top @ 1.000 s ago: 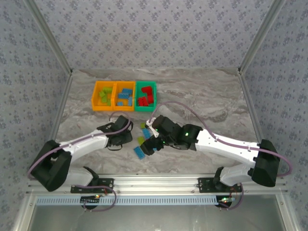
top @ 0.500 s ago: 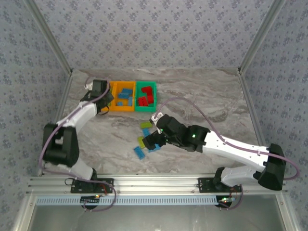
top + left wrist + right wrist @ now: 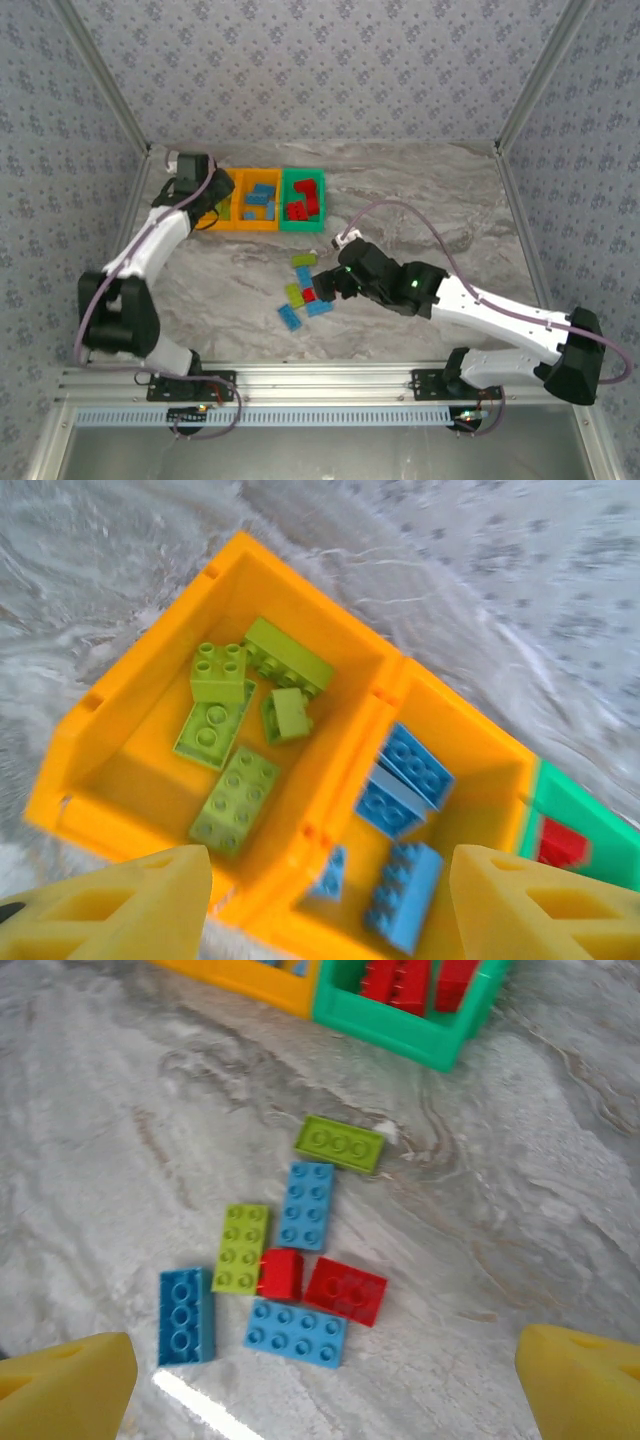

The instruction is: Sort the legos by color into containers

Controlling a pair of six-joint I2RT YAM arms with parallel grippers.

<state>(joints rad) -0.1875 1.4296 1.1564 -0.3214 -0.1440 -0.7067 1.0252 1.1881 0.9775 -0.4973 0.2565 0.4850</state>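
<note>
Since the earlier top view, the left arm (image 3: 150, 245) has swung from the loose pile at table centre to the far left. The left gripper (image 3: 328, 858) now hangs over the left orange bin (image 3: 95, 735), its jaws apart with nothing between them. Five lime green bricks (image 3: 235, 800) lie in that bin, one of them tilted, which suggests a brick just released. The middle orange bin (image 3: 490, 755) holds light blue bricks (image 3: 415, 765); the green bin (image 3: 390, 1030) holds red bricks (image 3: 400, 975). The right gripper (image 3: 322, 1345) hovers over seven loose bricks (image 3: 308, 1205) on the table (image 3: 520, 1210), jaws wide and empty. Judgement: sorting is mostly done, and the right gripper is placed for the next pick.
</note>
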